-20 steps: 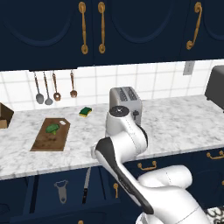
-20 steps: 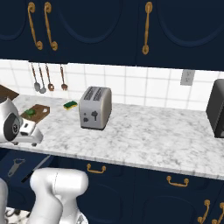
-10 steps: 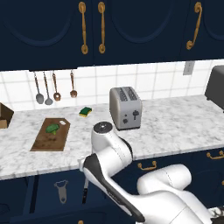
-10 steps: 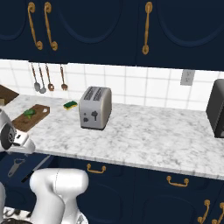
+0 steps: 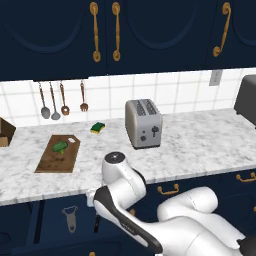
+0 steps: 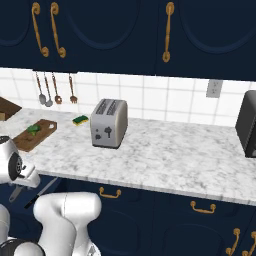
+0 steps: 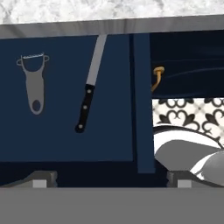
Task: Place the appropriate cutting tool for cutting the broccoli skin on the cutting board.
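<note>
Knife (image 7: 90, 84) is lying in the open drawer (image 7: 65, 131) below the counter (image 5: 200, 145), beside the grey peeler (image 7: 34, 83); you are seeing no writing. Broccoli (image 5: 60, 147) is sitting on the cutting board (image 5: 56, 160). Gripper (image 7: 111, 178) is hovering above, fingertips apart and holding nothing.

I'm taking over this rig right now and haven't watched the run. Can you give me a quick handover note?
Gripper: fingertips spread at the bottom of the hand view, holding nothing, looking down into the open drawer.
Knife: lies in the drawer, black handle toward the gripper, blade pointing under the counter edge; the peeler lies beside it, apart.
Cutting board: on the counter, with the broccoli on it.
Done: drawer open, hand above the knife.
Left: grasp the knife, not the peeler, and set it on the board.
</note>
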{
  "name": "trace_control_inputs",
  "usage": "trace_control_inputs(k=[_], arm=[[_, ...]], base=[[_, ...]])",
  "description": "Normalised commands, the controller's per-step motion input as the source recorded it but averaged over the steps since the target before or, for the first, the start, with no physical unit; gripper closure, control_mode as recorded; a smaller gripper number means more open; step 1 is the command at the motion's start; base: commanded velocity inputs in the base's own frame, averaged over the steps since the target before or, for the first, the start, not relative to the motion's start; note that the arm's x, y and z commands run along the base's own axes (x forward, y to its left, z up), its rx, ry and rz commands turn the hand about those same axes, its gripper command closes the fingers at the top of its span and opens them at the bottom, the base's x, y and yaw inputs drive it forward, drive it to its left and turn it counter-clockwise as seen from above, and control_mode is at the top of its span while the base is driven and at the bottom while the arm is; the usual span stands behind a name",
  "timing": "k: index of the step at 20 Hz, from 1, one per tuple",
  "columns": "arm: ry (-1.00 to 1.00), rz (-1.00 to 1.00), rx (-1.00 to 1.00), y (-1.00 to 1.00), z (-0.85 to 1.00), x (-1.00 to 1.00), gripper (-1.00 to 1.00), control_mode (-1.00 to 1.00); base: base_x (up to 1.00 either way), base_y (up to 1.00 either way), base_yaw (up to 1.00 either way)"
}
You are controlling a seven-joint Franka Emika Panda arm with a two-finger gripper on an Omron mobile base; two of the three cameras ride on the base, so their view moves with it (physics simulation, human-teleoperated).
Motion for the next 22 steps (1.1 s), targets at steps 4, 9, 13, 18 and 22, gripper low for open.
trace_control_inputs(k=[4, 9, 13, 18, 22], arm=[[0.11, -0.03, 0.02, 0.3, -0.48, 0.0, -1.0, -1.0], [0.1, -0.01, 0.0, 0.23, -0.49, 0.0, -1.0, -1.0], [0.11, 0.0, 0.0, 0.31, -0.46, -0.06, -1.0, -1.0], [0.11, 0.0, 0.0, 0.25, -0.3, -0.18, -1.0, -1.0], [0.11, 0.0, 0.0, 0.26, -0.18, -0.41, -1.0, -1.0]], base=[[0.0, 0.0, 0.0], [0.0, 0.0, 0.0], [0.0, 0.0, 0.0], [0.0, 0.0, 0.0], [0.0, 0.0, 0.0]])
